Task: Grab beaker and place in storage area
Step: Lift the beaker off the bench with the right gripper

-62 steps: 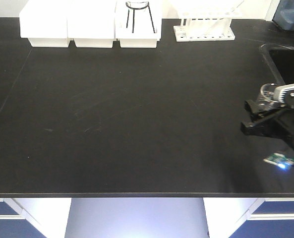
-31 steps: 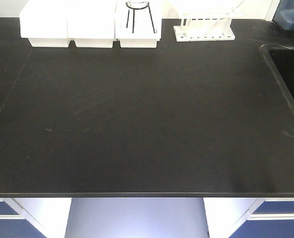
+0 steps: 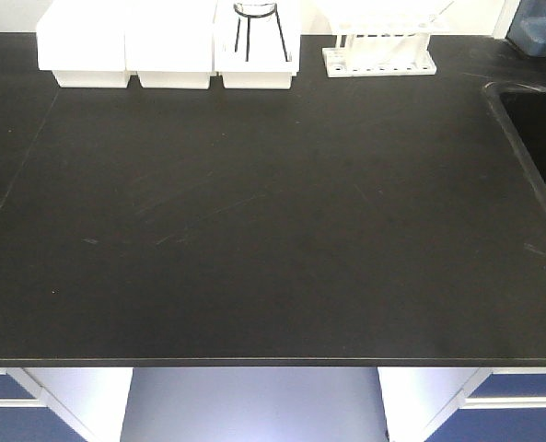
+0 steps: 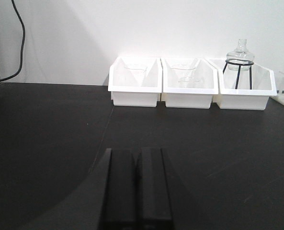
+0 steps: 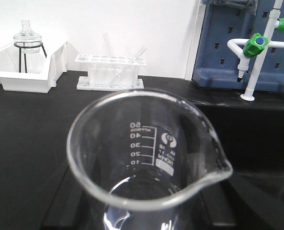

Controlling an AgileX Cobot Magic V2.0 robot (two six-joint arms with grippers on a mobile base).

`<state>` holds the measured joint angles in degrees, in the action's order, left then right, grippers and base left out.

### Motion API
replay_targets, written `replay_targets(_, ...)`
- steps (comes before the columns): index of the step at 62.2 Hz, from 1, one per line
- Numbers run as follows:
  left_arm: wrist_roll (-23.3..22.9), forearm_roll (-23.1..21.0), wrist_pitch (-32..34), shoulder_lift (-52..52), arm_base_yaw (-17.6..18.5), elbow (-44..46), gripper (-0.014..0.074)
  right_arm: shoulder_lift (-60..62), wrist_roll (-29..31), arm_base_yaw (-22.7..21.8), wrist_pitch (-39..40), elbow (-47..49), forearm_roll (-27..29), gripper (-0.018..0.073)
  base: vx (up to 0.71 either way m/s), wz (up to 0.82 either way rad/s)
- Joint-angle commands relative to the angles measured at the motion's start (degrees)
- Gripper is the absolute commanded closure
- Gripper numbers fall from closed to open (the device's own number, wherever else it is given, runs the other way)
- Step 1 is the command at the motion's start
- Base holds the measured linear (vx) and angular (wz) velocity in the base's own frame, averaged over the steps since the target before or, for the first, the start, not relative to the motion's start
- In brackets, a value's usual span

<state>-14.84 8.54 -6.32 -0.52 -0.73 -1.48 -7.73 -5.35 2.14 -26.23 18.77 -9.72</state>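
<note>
Your left gripper [image 4: 137, 155] has its two matte black, flat-faced fingers [image 4: 122, 191] pressed together with nothing between them. At 12 o'clock from them, across the matte black benchtop [image 4: 46, 134], three glossy white plastic bins [image 4: 134, 88] line the wall. The one at 1 o'clock holds a round glass vessel [image 4: 240, 51] on a black wire stand.

Your right gripper [image 5: 146, 218] is clamped on the beaker [image 5: 153, 143], as far as the dark slabs against its wall at 7 and 4 o'clock show. The beaker is thin clear glass, cylindrical, with a rolled rim and its spout at 3 o'clock. White graduations from 10 to 50 are printed on the far wall. Beyond it, a white test-tube rack [image 5: 110, 76] stands at 11 o'clock, with a blue pegboard [image 5: 218, 48] and a green-knobbed tap [image 5: 254, 45] at 1 o'clock.

A second ago the front view showed the right arm and the beaker at 3 o'clock, below the sink [image 3: 540, 120]. Both have since left that view.
</note>
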Motion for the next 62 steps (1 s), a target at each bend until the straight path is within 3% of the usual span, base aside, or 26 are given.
replay_targets(1, -0.33, -0.32, 4.85, -1.09, 0.37, -1.25, 0.0605, -0.62, 0.01, -0.18, 4.6, 1.56, -0.6, 0.0563, 0.0, 0.0)
replay_targets(62, -0.33, -0.32, 4.85, -1.09, 0.37, -1.25, 0.0605, -0.62, 0.01, -0.18, 4.6, 1.56, -0.6, 0.0563, -0.01, 0.0)
